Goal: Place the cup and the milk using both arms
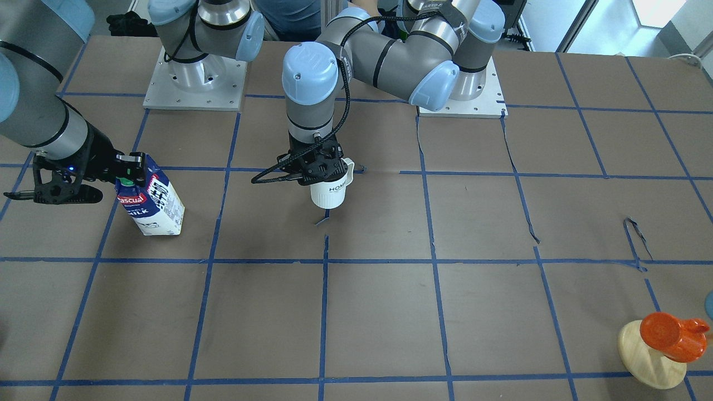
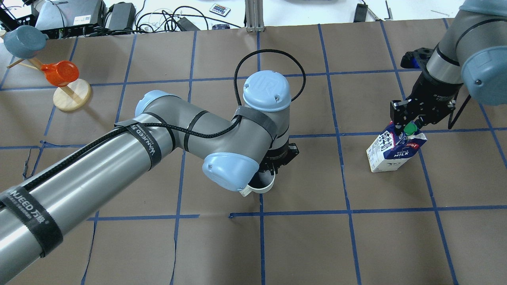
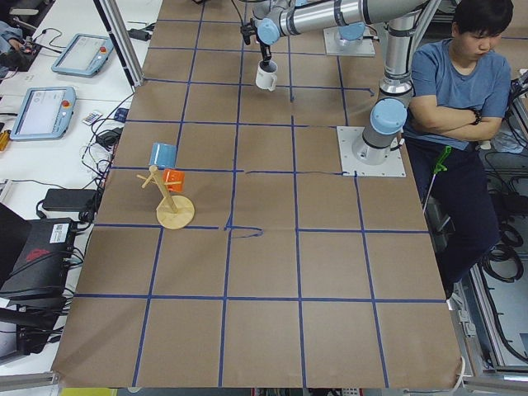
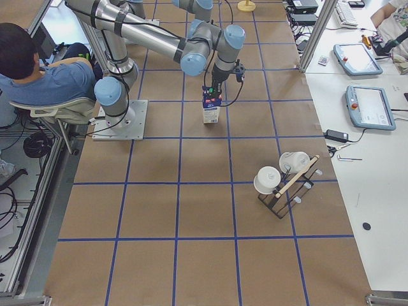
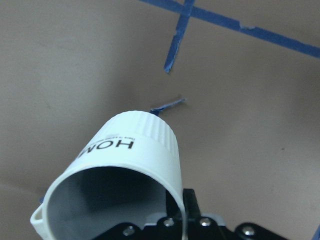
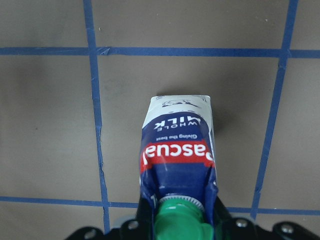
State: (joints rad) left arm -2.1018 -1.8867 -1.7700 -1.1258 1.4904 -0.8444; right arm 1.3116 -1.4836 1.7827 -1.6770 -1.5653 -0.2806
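At table centre in the overhead view, the left gripper [image 2: 273, 168] is clamped on the rim of the cup [image 2: 264, 186], at about the rim's 1 o'clock, one finger inside the wall and one outside. The cup hangs straight under the wrist with its mouth up and its long axis vertical. Its handle [image 2: 246, 191] points to about 7 o'clock, and the "HOME" print faces away from the operators' side. The milk [image 2: 390, 152] sits at 3 o'clock from the cup, well apart. The right gripper [image 2: 410, 120] is closed on its gable ridge by the green cap [image 2: 408, 128], cap end up. The carton's long axis is near vertical; it leans in the front view, but I read that as perspective, since the right side view shows it upright. I can't tell whether either base touches the table [image 2: 309, 245]. My read is that each arm already has its own object directly below it, so the placing is a straight drop followed by release. The milk is top-held and narrow-based, so it could tip if let go early.
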